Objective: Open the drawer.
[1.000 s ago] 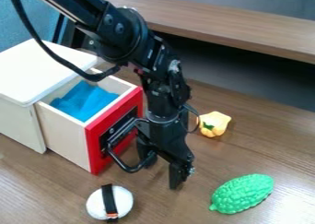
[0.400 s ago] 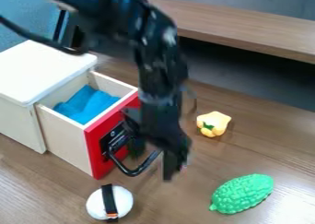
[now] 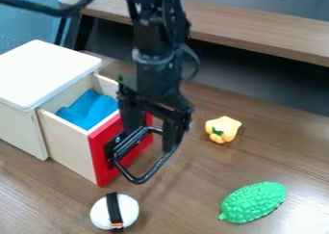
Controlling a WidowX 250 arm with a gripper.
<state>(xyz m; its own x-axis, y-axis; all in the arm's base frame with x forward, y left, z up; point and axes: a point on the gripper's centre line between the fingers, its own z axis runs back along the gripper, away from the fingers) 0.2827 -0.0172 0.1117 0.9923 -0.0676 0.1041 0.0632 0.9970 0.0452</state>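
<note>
Table (image 3: 193,201): holds the cabinet and the loose toys.
Arm (image 3: 156,59): has lifted up and back from its lower spot in front of the drawer.
Cabinet (image 3: 48,74): white-topped, at left.
Drawer (image 3: 67,141): red-fronted, well out of the cabinet, a touch further than at first; the task looks all but done, with clearing the handle likely next.
Claw (image 3: 151,140): fingers apart, at the handle; whether they touch it, I cannot tell.
Handle (image 3: 158,164): black loop; could snag a finger.
Blue cloth (image 3: 90,109): inside the drawer.
Green toy (image 3: 254,202): near right.
Black-banded white toy (image 3: 132,210): orange patch, no readable writing.
</note>
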